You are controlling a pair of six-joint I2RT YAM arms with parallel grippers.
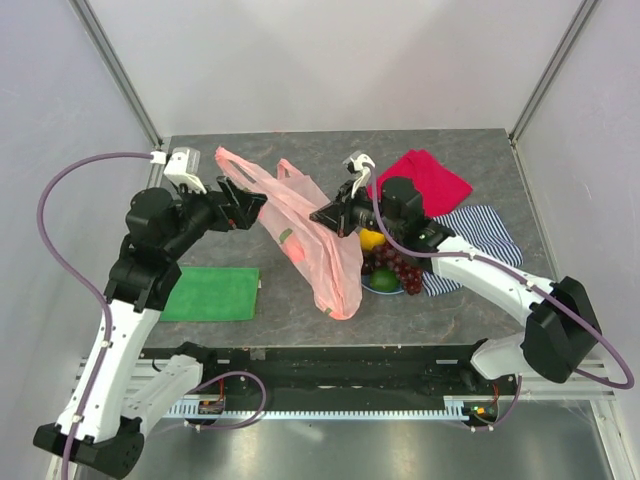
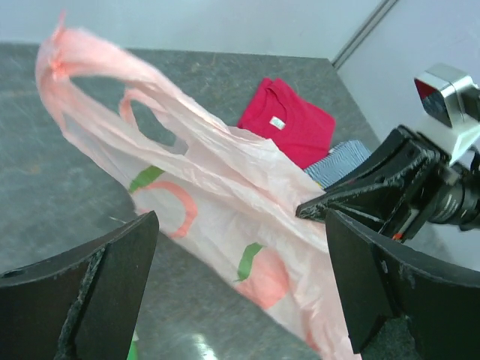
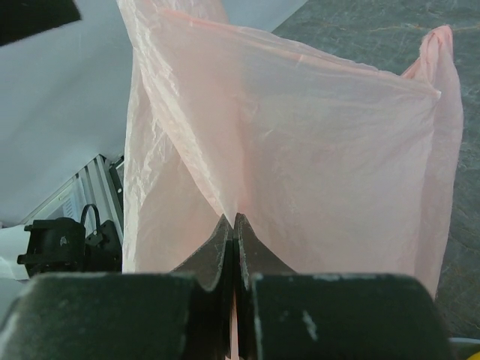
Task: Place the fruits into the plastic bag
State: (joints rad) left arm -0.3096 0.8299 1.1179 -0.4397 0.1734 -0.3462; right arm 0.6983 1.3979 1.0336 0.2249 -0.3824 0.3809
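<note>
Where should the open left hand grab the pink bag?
Grip the raised loop handle on the left edge of the plastic bag, coming from the left. The right hand pinches the film on the opposite side and the left hand is open facing the handle, so pulling there would likely spread the mouth.

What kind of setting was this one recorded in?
Likely a lab robot cell, not a home: plain white panels on aluminium posts enclose a grey tabletop with staged props, a pink plastic bag and folded green cloth.
</note>
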